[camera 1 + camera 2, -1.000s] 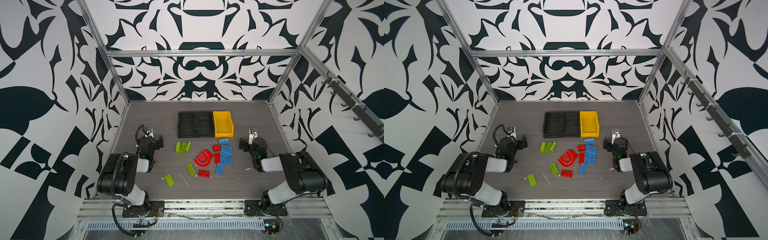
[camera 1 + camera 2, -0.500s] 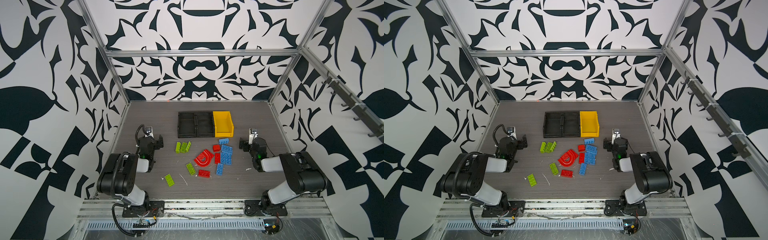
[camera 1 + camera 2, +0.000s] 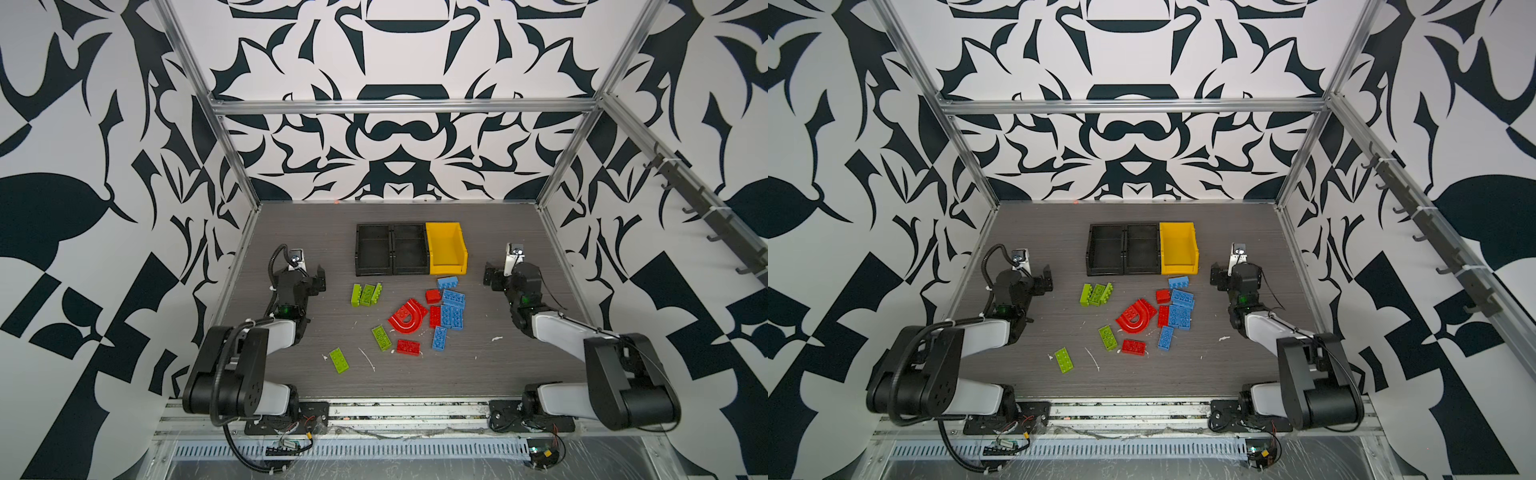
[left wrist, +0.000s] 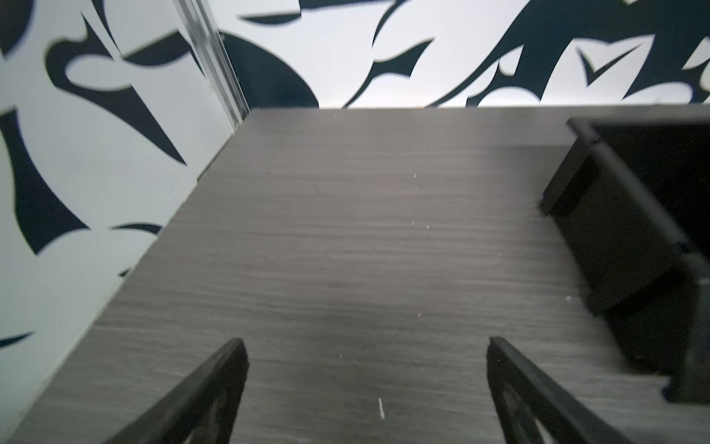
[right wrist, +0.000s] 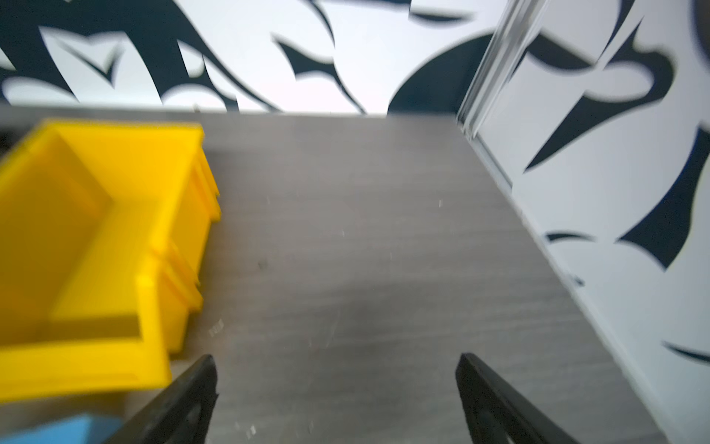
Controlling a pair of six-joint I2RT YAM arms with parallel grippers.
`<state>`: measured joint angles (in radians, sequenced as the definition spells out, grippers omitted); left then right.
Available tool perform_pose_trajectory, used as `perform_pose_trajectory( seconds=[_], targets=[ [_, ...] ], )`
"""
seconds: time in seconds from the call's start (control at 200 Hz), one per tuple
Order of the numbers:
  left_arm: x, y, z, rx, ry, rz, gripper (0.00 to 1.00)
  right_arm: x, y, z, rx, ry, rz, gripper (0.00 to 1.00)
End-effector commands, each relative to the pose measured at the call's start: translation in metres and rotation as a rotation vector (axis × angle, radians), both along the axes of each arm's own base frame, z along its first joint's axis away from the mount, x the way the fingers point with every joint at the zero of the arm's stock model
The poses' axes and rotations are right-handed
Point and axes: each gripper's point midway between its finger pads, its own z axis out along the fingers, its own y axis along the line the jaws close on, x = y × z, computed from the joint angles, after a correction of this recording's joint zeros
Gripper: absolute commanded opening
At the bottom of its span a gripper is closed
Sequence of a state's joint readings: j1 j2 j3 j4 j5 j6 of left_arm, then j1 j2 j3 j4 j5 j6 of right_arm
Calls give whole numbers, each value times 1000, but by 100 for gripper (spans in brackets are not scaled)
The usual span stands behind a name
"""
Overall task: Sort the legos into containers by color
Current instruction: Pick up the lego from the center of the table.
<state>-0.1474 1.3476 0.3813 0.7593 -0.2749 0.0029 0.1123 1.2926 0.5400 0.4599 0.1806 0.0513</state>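
Resting low at either side of the gray table [image 3: 478,374], both arms sit well apart from the pile of bricks. The left gripper [image 4: 365,341] has its fingers spread wide over bare tabletop with nothing between them, and a black bin [image 4: 630,215] stands nearby. The right gripper [image 5: 336,356] is splayed just as wide and holds nothing. The yellow bin [image 5: 96,238] is close to it, and a blurred blue patch near one finger is probably a brick.

In both top views the three bins stand in a row toward the back, side by side and touching. The yellow one is at the robot's right end.

Every brick lies on the table in front of the bins, between the two grippers. A clump of green bricks [image 3: 365,294] sits before the black bins. Another green brick [image 3: 381,337] lies just beside the red arch [image 3: 408,318], and a lone green brick [image 3: 338,360] lies farther toward the robot. Red bricks [image 3: 408,346] ring the arch. The blue bricks [image 3: 452,309] crowd its right side, one of them just in front of the yellow bin.
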Motion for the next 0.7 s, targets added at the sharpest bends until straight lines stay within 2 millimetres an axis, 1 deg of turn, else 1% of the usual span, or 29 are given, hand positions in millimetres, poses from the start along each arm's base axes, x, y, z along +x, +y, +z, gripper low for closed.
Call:
perform_pose_trajectory(
  seconds=[0.0,0.05,0.065,0.095,0.13,0.195,0.255,0.33,0.38,0.445,0.49,0.615,0.635,0.655,0.695],
  targets=[
    [-6,-23,37,-31,-54,-65,100,-2,28,17,41,138,49,98],
    [-11,-32,48,-121,-50,-98,99,-5,47,14,4,209,97,98],
    [-12,-33,49,-151,-40,-98,99,-6,48,14,-22,223,85,98],
    [-14,-36,52,-205,-22,-103,99,-7,57,12,-38,251,97,98],
    [-16,-43,50,-250,16,-130,99,-10,69,8,-42,286,115,98],
    [-23,-64,48,-304,89,-230,99,-14,84,-2,-14,351,131,98],
    [-28,-76,43,-362,132,-281,99,-16,97,-15,6,421,154,95],
    [-33,-88,44,-429,120,-345,99,-17,111,-29,-18,498,176,95],
    [-36,-96,48,-452,83,-399,100,-17,117,-39,-41,538,179,95],
    [-37,-100,48,-466,58,-427,100,-14,124,-51,-59,576,186,95],
    [-37,-102,45,-468,66,-434,99,-11,129,-57,-59,593,199,95],
    [-38,-102,32,-469,109,-422,100,0,135,-66,-62,606,201,95],
    [-38,-102,32,-468,109,-422,99,1,136,-67,-63,607,201,95],
    [-38,-102,31,-469,111,-422,99,1,143,-68,-41,617,227,95],
    [-39,-102,32,-469,107,-425,99,3,144,-71,-37,622,230,95]
  ],
)
